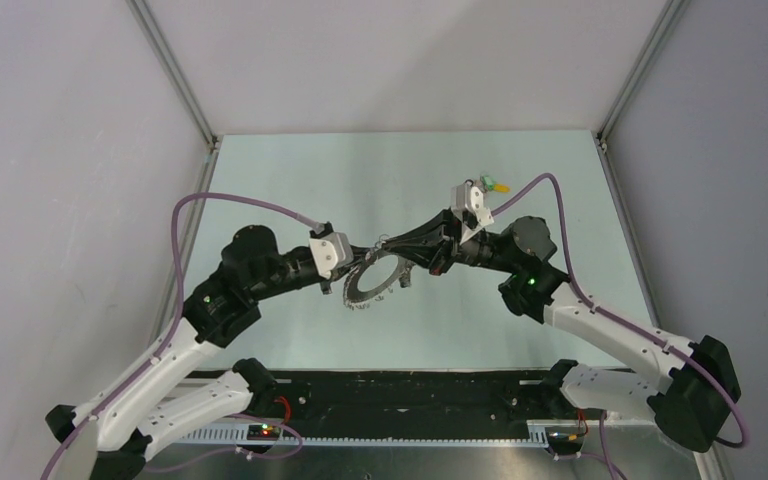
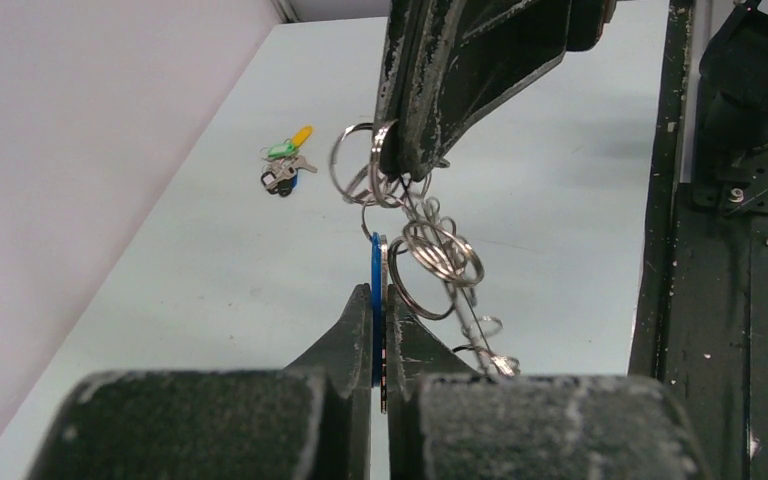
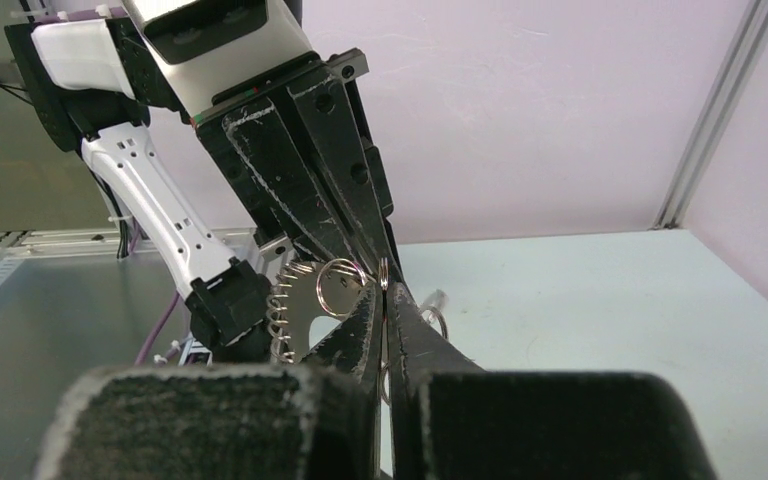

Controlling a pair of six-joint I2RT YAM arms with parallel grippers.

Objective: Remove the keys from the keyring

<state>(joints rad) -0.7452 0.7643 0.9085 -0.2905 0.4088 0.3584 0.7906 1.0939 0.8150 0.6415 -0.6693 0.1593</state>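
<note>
Top external view: my two hands meet tip to tip over the middle of the table [image 1: 290,190], and the keyring [image 1: 373,284] sits just below that meeting point, nearer my bases. It shows as a toothed circle. It hangs free of the table.

My left hand [image 2: 379,292] is closed tight on a blue-headed key [image 2: 375,262], seen edge-on with a thin metal piece pressed flat against it. My right hand [image 2: 407,165] comes down from above the keyring, also fully closed, pinching a bunch of small split rings [image 2: 358,170] at the keyring's upper end. From there more rings trail down toward my left fingers [image 2: 352,330].

In my right wrist view the right hand [image 3: 387,292] is shut, with one small ring just beside its tips and the keyring's toothed fringe [image 3: 293,312] behind. My left hand [image 3: 360,240] reaches in from above.

A loose clump of coloured-headed keys [image 2: 285,168] lies on the table well apart from the keyring, on its far side. From above, my right wrist partly hides it [image 1: 491,185].

The single keys on the keyring are too small and tangled to count, and my own fingers hide where the blue-headed key joins it.
</note>
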